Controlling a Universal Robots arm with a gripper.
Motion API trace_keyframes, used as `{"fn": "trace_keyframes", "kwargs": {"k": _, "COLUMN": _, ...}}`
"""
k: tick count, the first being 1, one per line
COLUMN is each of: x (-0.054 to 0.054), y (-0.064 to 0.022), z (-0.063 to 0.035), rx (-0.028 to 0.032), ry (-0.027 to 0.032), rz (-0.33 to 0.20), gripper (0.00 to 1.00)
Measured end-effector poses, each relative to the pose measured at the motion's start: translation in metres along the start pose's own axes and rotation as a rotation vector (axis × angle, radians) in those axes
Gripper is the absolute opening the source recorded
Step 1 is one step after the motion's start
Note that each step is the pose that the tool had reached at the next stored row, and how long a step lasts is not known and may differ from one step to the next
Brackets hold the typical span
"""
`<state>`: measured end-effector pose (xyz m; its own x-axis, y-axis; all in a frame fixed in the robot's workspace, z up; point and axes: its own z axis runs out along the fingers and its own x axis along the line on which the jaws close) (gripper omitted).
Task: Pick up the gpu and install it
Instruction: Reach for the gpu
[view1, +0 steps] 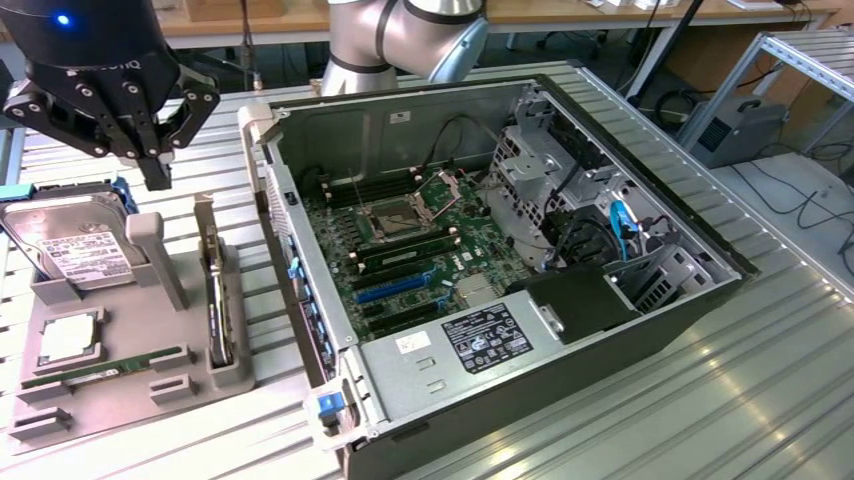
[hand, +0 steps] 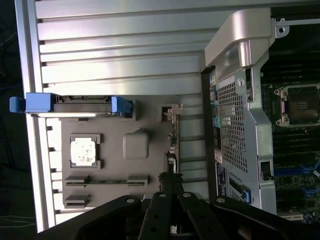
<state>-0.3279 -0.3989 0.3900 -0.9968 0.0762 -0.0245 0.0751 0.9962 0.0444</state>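
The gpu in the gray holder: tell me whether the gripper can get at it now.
Probably yes. The gpu stands on edge in the holder with nothing over its top edge, and the gripper hangs above that holder, jaws shut.

Black gpu (view1: 218, 305), grey tray (view1: 127, 412)

On the gripper (view1: 158, 178) stand white letters, apparently ending in "TIQ".

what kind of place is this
Probably a robotics lab bench for computer assembly: an open black desktop computer case lies on a ribbed metal table, beside a grey moulded parts tray holding a silver hard drive.
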Motion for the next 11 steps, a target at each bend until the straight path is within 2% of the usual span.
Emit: {"fn": "trace_keyframes", "kwargs": {"k": 11, "x": 0.0024, "y": -0.0008, "z": -0.0001, "rx": 0.0, "ry": 0.0001, "rz": 0.0, "gripper": 0.11}}
